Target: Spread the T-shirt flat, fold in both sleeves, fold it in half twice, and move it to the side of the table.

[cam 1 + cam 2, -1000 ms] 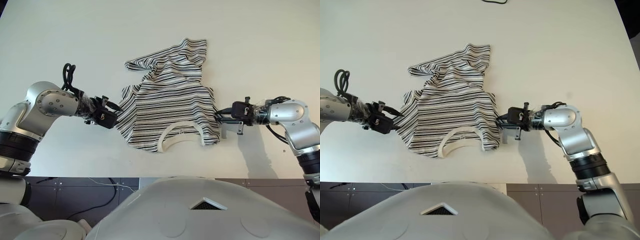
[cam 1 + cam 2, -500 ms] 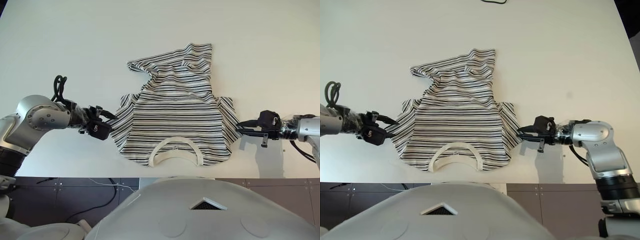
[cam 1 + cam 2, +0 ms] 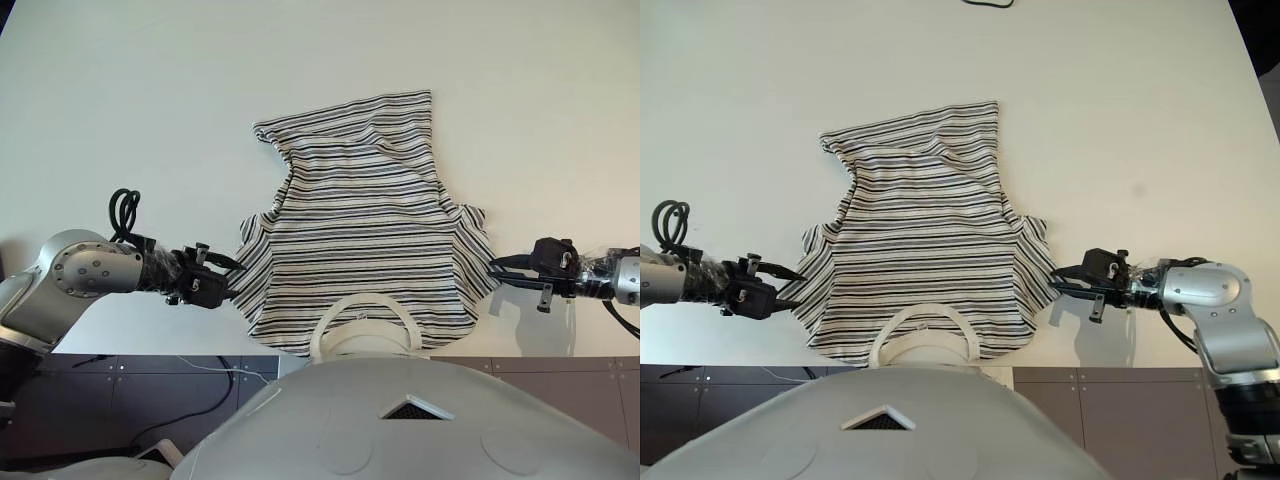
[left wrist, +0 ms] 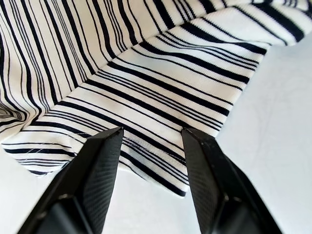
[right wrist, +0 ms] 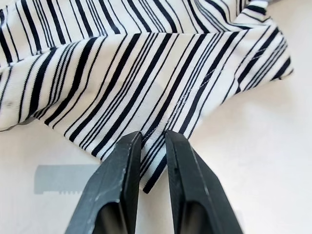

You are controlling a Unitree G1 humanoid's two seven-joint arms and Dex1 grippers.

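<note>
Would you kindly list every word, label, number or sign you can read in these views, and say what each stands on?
None: no text is readable.
The striped T-shirt bears only stripes; any tag inside its white collar is too small to read.
The white table carries no writing.

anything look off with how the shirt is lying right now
Yes. The T-shirt is not flat yet: its far hem runs slanted, the far left corner is puckered, and the left sleeve is creased. The collar lies right at the near edge of the table.
</note>
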